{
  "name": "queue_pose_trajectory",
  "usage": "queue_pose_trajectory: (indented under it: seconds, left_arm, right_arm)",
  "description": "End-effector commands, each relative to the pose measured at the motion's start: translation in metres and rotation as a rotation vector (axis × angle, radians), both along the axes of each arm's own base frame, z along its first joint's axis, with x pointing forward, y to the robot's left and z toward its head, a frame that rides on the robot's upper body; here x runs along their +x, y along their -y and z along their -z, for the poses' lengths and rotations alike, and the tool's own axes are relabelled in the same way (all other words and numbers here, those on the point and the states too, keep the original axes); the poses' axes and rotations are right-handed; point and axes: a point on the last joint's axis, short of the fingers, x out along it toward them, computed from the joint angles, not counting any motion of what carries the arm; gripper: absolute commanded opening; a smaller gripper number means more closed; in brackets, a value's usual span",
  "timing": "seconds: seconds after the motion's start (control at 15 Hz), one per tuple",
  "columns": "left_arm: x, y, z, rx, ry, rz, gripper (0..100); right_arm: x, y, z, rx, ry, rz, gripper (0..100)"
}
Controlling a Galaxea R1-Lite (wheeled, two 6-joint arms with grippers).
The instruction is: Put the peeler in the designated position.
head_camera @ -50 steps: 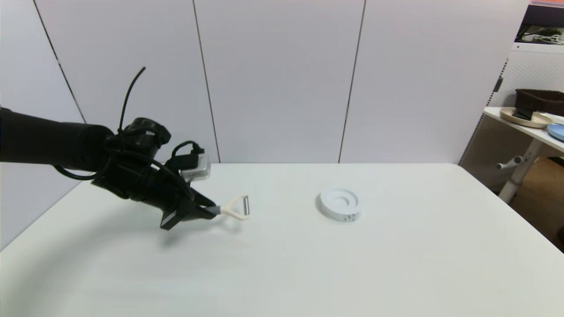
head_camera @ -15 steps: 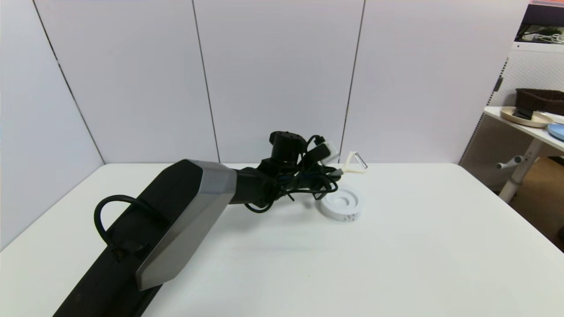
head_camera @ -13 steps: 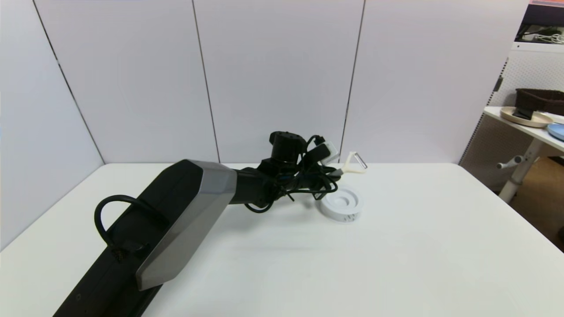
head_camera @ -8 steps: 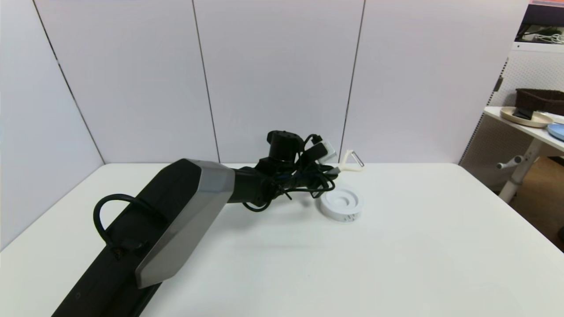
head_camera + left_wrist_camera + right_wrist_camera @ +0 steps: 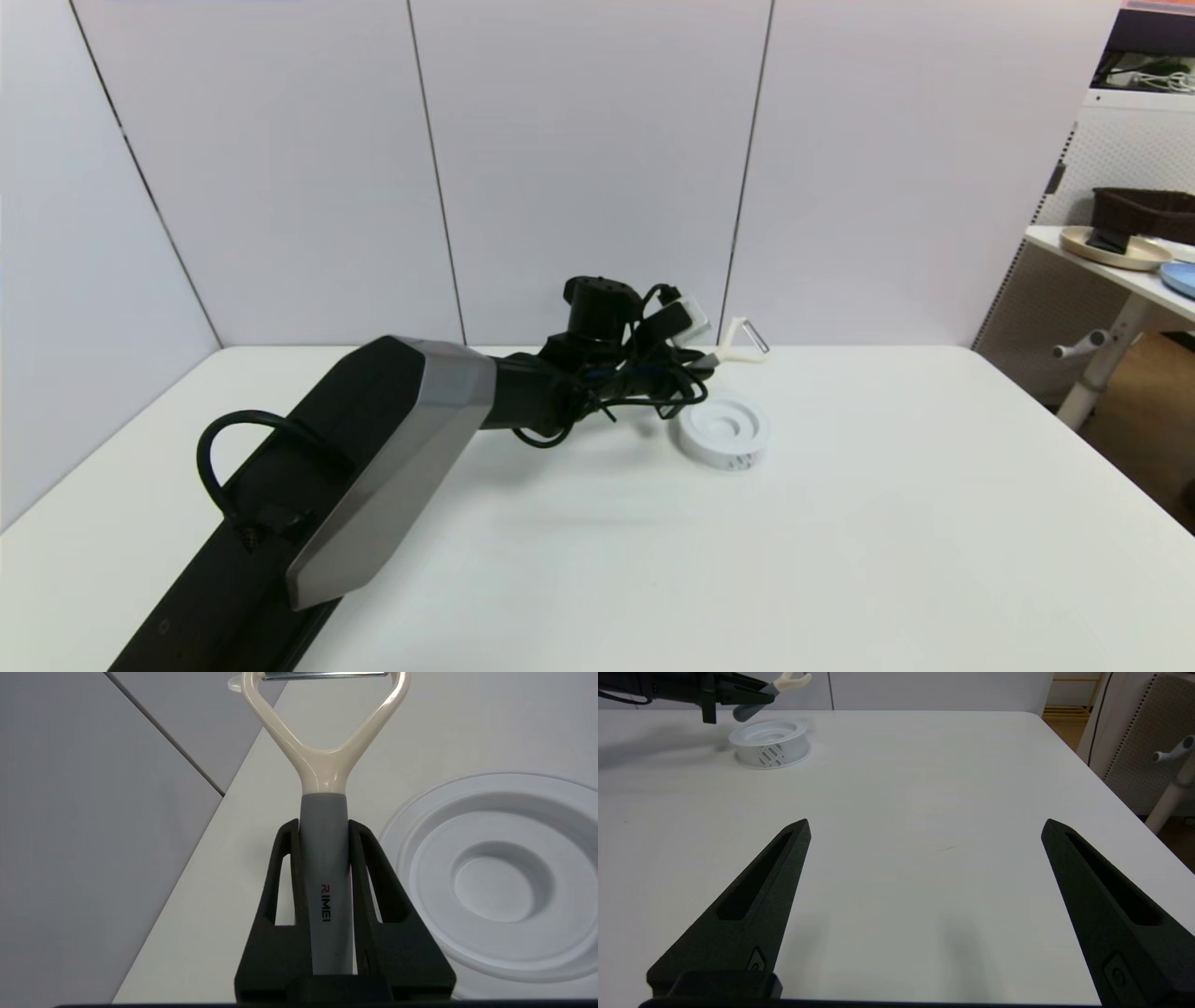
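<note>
We find the left hand [image 5: 324, 828] clamped on the peeler [image 5: 324, 812] above the tabletop [image 5: 840, 523], beside the white disc [image 5: 724, 431]. Its blade is cut off in the wrist view; the handle reads "RIMEI". The right hand [image 5: 924, 828] stands open.

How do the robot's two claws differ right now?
The left gripper is shut on the peeler, clamping its grey handle; the right gripper is open and holds nothing. The left gripper is stretched out in the air by the white round disc, while the right gripper is far from it. Both have long black fingers.
</note>
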Motion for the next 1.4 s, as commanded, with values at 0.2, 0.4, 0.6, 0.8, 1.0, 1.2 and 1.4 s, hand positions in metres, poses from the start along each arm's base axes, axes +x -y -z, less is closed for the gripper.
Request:
queue_pose_trajectory:
  seconds: [0.2,0.4,0.6,0.8,1.0,1.2,1.4]
  left_arm:
    - [0.0,-0.001,-0.002,-0.003,0.006,0.003,0]
    - [0.0,-0.001,-0.002,-0.002,0.008,0.002,100]
    - [0.002,-0.004,-0.004,-0.004,0.013,-0.003,100]
    - [0.011,-0.026,-0.028,0.013,0.089,-0.031,100]
    - [0.003,-0.061,-0.082,0.05,0.111,-0.07,100]
    - [-0.047,-0.092,-0.137,0.113,0.0,-0.077,100]
    - [-0.137,-0.147,-0.191,0.224,-0.154,-0.188,100]
  right_arm:
    - [0.0,0.0,0.0,0.0,0.001,0.0,100]
    - [0.0,0.0,0.0,-0.002,0.001,0.0,100]
    - [0.0,0.0,0.0,0.0,0.001,-0.001,100]
    - [0.0,0.0,0.0,0.0,0.001,-0.001,100]
    - [0.0,0.0,0.0,-0.002,0.001,0.0,100]
    - [0.0,0.0,0.0,0.0,0.001,-0.001,100]
    - [0.0,0.0,0.0,0.0,0.001,0.0,100]
